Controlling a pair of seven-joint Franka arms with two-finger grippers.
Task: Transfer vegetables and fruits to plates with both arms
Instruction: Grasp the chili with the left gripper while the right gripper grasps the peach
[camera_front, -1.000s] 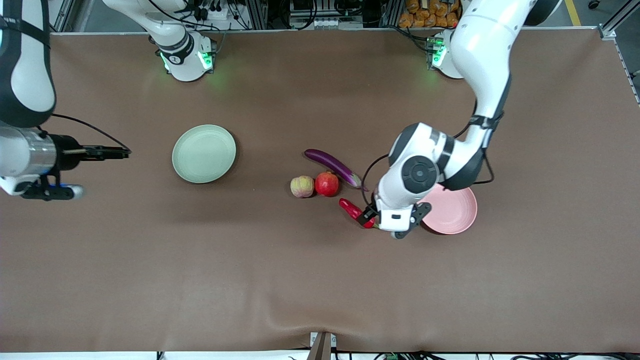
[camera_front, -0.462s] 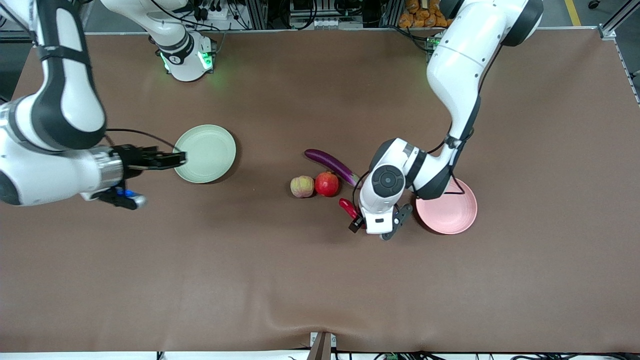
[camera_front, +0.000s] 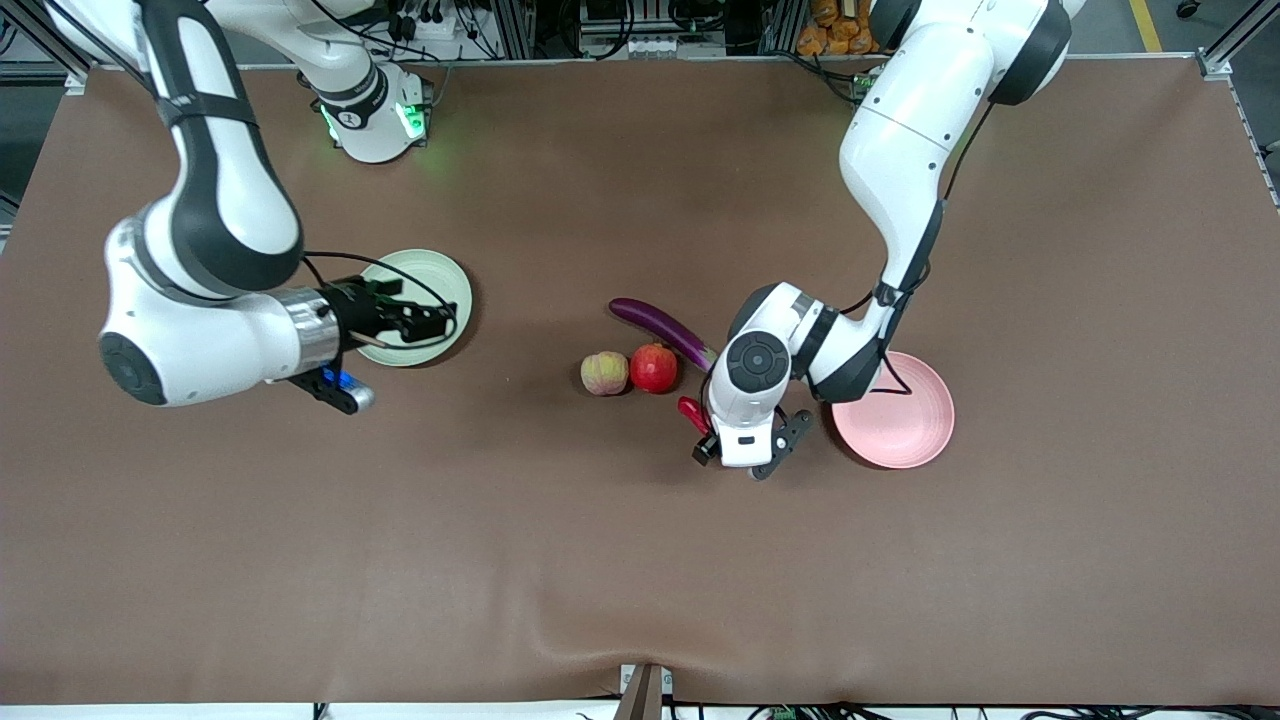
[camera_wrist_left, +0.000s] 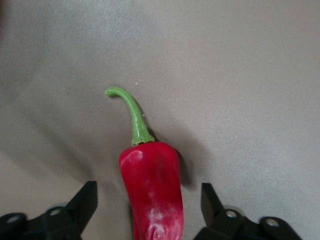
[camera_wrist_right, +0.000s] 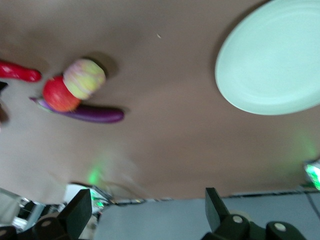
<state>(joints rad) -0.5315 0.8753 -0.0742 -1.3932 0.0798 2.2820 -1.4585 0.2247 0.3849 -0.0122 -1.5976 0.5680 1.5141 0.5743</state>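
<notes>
Table: matte brown cloth-covered table (camera_front: 600, 560), faintly rippled along the edge nearest the front camera.
Chili: short glossy red chili pepper (camera_wrist_left: 152, 192) with a thin curved green stem, lying flat on the cloth at about 5 o'clock of the pomegranate in the front view.
Left gripper: black two-finger left gripper (camera_wrist_left: 145, 202) low over the chili, its fingers (camera_wrist_left: 82, 202) spread one on each side of the red body, a gap showing on both sides.
Right gripper: black right gripper (camera_front: 425, 322) over the pale green plate, fingers spread wide, nothing between them.
Green plate: round shallow matte pale green plate (camera_front: 440, 275), toward the right arm's end.
Pink plate: round shallow matte pale pink plate (camera_front: 905, 415), at 3 o'clock of the chili.
Eggplant: long slender glossy purple eggplant (camera_front: 660, 328), at 12 o'clock of the pomegranate, touching it.
Fruits: round pale yellow-pink peach (camera_front: 604, 373) touching the round red pomegranate (camera_front: 654, 368) at its 9 o'clock.
</notes>
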